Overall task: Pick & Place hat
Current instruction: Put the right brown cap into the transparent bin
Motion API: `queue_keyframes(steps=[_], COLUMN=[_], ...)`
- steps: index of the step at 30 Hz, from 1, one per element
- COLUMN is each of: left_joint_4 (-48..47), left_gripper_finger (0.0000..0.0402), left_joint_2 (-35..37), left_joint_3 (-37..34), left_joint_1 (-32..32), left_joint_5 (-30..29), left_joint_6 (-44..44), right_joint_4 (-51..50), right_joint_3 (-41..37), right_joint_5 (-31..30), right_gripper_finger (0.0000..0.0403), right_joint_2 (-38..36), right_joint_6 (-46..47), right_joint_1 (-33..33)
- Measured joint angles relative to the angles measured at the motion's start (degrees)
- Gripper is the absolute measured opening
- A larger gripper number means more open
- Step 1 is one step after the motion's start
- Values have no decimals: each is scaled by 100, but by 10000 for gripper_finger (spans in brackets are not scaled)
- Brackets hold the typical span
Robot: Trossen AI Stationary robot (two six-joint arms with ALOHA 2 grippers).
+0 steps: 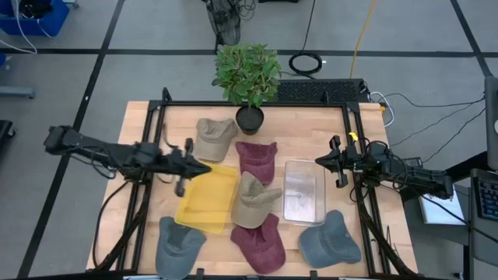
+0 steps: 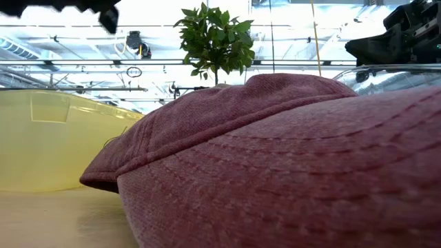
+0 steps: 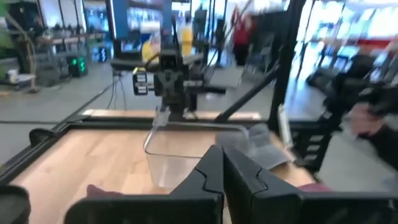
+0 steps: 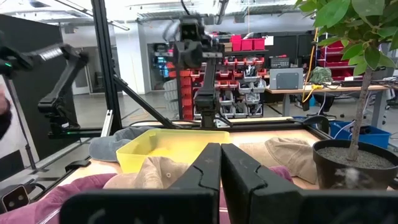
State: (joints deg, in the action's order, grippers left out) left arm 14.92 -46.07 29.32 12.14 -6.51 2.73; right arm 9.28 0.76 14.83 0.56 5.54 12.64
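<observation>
Your left gripper (image 1: pixel 204 169), shut and empty, hovers over the yellow plastic tray (image 1: pixel 207 197); pinch the soft, light tan cloth cap (image 1: pixel 254 199) by its crown.

I can read no text, label, brand or number anywhere I look: not on the hats, the bins or the shelves far back in the room.

left arm (image 1: pixel 101 152): black jointed links, loose dark cables, at the frame's left
right arm (image 1: pixel 405 175): black links, small yellow tag near the wrist, at right
fingers (image 4: pixel 205 165): matte black, angular, tapering
</observation>
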Motion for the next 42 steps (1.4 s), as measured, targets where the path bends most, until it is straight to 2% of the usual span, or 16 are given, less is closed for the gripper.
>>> queue_keyframes(steps=[5,8,10,14,17,20,23,29,34,40,42], left_joint_4=[-1243,-2217,-2440,-2794,-3467,-3980,-4349,-4690,-4673,-4960,-4976], left_gripper_finger=[19,21,21,22,26,49,90,191,261,310,319], left_joint_2=[-1565,-2214,-2532,-3119,-3616,-4133,-4667,-5402,-5780,-6018,-6138], left_joint_3=[1677,2564,2968,3605,4187,4866,5384,5722,5720,5720,5725], left_joint_1=[181,199,199,199,199,199,237,191,101,5,-91], left_joint_5=[-575,-845,-904,-743,-528,-165,-95,-57,563,568,794], left_joint_6=[-396,-342,-198,-270,-260,-240,-295,-438,-257,-320,-172], right_joint_4=[4,52,56,55,55,55,55,55,55,55,52], right_joint_3=[-1,-1,1,-1,0,0,1,-1,1,-1,1], right_joint_5=[0,0,1,0,2,18,20,22,24,24,24], right_gripper_finger=[0,0,0,0,0,0,0,0,0,0,0], right_joint_2=[0,-1,-2,-2,-2,-1,0,0,0,0,0], right_joint_6=[-24,-24,-24,-24,-24,-24,-26,-53,-184,-195,-191], right_joint_1=[0,0,0,0,0,0,0,0,0,0,0])
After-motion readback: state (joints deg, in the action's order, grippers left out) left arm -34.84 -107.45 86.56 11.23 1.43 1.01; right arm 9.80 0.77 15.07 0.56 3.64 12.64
